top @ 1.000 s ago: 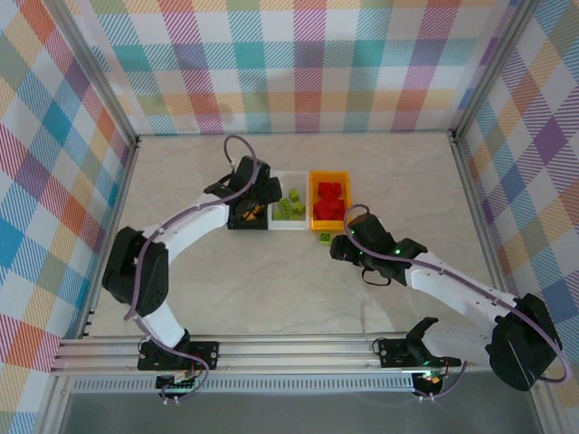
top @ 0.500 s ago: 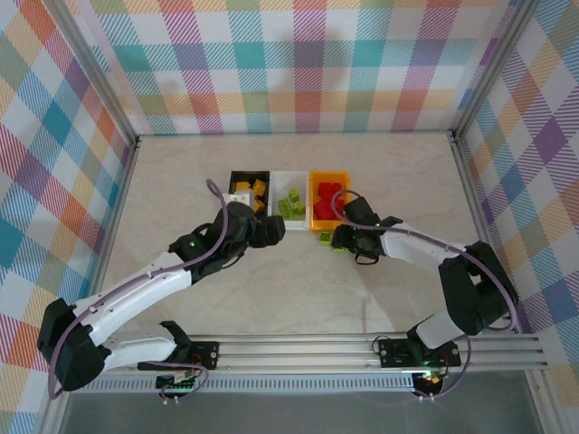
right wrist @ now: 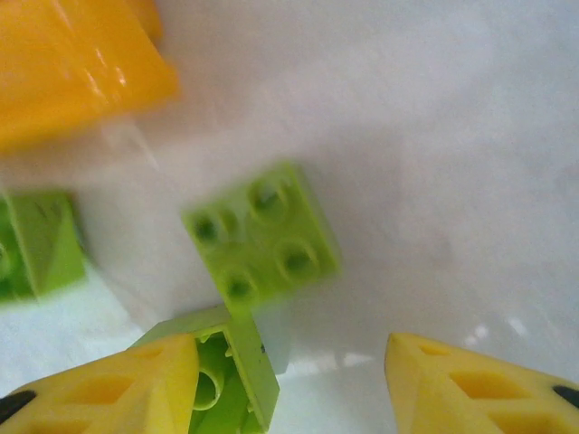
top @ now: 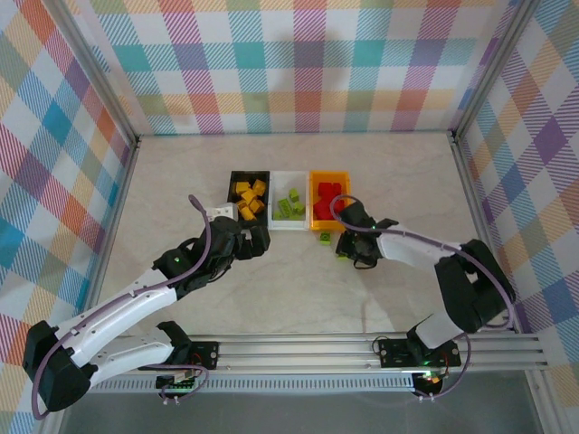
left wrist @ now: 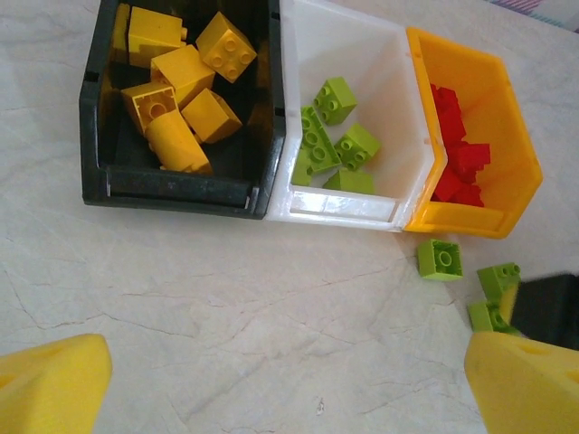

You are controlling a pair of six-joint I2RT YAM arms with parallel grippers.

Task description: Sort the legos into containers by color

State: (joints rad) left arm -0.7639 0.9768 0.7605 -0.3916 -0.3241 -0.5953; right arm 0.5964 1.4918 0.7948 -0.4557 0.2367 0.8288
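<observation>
Three containers stand in a row: a black bin (top: 248, 193) with yellow legos (left wrist: 184, 77), a white bin (top: 289, 217) with green legos (left wrist: 330, 136), and an orange bin (top: 329, 220) with red legos (left wrist: 457, 163). Loose green legos (top: 325, 237) lie in front of the orange bin. My right gripper (top: 346, 247) is down among them. Its jaws stand apart around a green lego (right wrist: 226, 375) that lies hollow side up against the left finger (right wrist: 109, 389); the other finger is clear of it. A studs-up green lego (right wrist: 262, 237) lies just beyond. My left gripper (top: 257, 242) hangs open over bare table, in front of the black bin.
A third loose green lego (right wrist: 36, 244) lies left of the right gripper, near the orange bin's corner (right wrist: 72, 63). In the left wrist view the loose green bricks (left wrist: 440, 259) sit beside the dark right gripper (left wrist: 547, 309). Plaid walls enclose the table (top: 181, 181).
The left arm pulled back from the black bin toward the near left. The right gripper moved up to the loose green bricks by the orange bin and its jaws narrowed.
</observation>
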